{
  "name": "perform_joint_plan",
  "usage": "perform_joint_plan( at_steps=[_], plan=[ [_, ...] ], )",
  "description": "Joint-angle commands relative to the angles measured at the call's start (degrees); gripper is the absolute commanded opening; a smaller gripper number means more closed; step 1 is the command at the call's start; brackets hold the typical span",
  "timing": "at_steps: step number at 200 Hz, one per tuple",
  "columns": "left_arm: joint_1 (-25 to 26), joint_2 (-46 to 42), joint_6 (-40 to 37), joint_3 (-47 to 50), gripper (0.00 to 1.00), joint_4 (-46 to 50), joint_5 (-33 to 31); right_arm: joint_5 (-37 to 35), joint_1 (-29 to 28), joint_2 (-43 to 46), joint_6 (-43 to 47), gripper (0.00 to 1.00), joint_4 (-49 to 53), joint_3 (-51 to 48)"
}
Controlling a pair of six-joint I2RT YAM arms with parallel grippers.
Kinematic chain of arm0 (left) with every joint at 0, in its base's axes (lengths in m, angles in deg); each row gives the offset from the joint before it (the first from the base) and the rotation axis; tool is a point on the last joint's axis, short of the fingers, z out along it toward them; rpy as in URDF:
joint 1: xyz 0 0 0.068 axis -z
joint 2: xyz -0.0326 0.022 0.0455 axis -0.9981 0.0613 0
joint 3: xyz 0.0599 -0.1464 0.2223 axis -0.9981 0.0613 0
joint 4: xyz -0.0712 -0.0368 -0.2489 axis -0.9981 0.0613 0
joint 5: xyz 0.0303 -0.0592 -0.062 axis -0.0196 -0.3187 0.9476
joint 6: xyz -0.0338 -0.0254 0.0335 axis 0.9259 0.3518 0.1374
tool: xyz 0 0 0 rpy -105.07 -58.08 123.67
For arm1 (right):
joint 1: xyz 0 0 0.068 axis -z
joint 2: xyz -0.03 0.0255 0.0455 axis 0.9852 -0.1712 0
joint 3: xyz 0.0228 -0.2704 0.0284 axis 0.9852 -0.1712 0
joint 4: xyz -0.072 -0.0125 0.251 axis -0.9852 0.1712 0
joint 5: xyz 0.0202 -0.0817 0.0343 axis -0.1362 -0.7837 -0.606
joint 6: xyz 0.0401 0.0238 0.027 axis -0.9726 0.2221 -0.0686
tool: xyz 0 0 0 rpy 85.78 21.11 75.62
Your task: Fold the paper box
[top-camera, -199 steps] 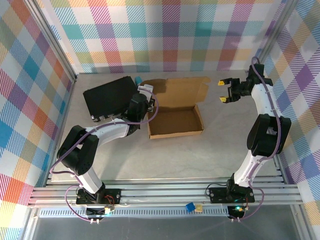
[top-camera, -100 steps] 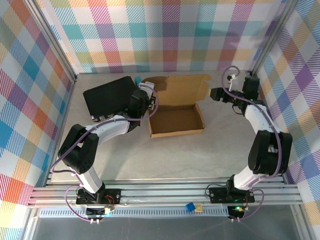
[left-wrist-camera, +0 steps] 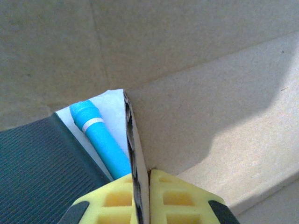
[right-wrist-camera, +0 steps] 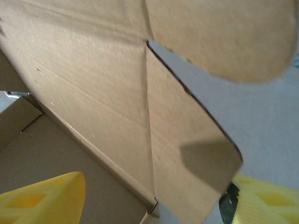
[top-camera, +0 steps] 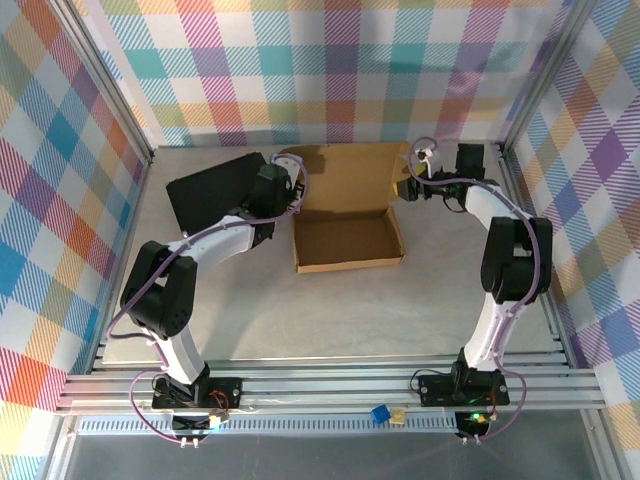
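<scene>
The paper box [top-camera: 350, 225] lay open at the far middle of the desk [top-camera: 300, 320], its left lid flap pinched in the closed left claw [left-wrist-camera: 142, 183], while the right claw [top-camera: 405, 188], wide open and empty, had swung in from the right to straddle the right flap, likely readying the fold.

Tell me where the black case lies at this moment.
In the top view, the black case lies at the far left of the table, just to the left of the paper box.
</scene>
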Motion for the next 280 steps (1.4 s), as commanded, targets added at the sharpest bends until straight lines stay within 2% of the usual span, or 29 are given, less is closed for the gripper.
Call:
perform_joint_plan(
  at_steps=[1,32,78,90,114,124,153,173,189,221,255,280],
  plan=[
    [-0.59,1.5,-0.98,-2.61,0.0,3.17,1.44,2.7,-1.02,-2.21,3.79,0.7,3.93,4.13],
    [-0.77,3.51,-0.8,-5.13,0.0,4.14,1.19,-1.74,-2.23,-1.08,2.86,0.55,5.32,4.59],
    [-0.77,4.6,2.74,-7.06,0.0,4.93,0.37,-8.63,-4.72,2.65,-0.45,0.23,4.12,1.84],
    [-0.61,4.87,3.65,-7.52,0.0,5.38,-0.26,-12.62,-6.27,3.66,-2.27,0.18,2.82,0.77],
    [-0.03,5.07,5.03,-8.56,0.0,6.61,-2.12,-25.7,-9.87,5.97,-7.16,0.0,0.95,-1.26],
    [0.34,5.07,5.9,-9.14,0.0,7.34,-3.42,-32.12,-11.47,7.38,-10.33,0.0,-0.94,-2.78],
    [1.89,5.2,9.68,-10.71,0.0,9.86,-10.19,-43.74,-16.68,11.62,-18.14,0.0,-6.86,-7.44],
    [3.06,5.6,14.3,-11.8,0.0,12.46,-14.84,-55.69,-20.64,12.99,-22.83,0.0,-7.37,-8.23],
    [3.75,5.43,18.12,-11.46,0.0,12.59,-17.0,-58.76,-22.51,14.64,-27.59,0.0,-10.35,-10.94],
    [4.24,5.28,26.14,-11.18,0.0,13.82,-20.16,-66.52,-27.5,17.17,-31.12,0.0,-16.85,-16.54],
    [4.48,4.86,30.19,-10.63,0.0,13.75,-21.28,-73.16,-31.47,17.72,-32.81,0.0,-20.91,-20.09],
    [4.85,4.54,31.19,-9.99,0.0,13.74,-21.72,-79.3,-33.51,17.21,-33.56,0.0,-20.34,-20.82]
  ],
)
